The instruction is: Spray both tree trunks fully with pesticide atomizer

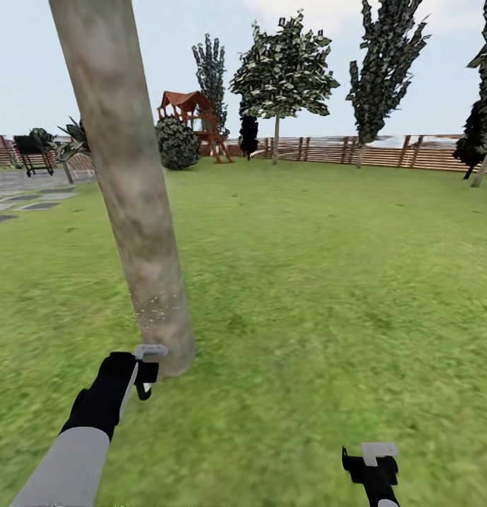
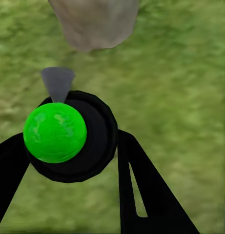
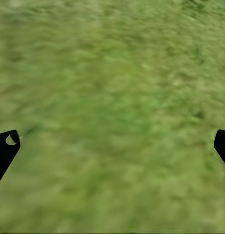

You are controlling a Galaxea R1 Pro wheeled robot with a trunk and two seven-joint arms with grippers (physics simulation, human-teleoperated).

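Left tool (image 2: 68, 161) clamped round slim black atomizer bottle (image 2: 92, 146), green-capped here, beside thick pale mottled trunk (image 1: 131, 211) flecked with whitish spray specks (image 1: 155, 310); right tool (image 3: 112, 146) spread apart over grass; likely light, rigid, best held mid-body.

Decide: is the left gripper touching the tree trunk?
Apart. The left wrist view shows grass between the atomizer in the left gripper and the tree trunk.
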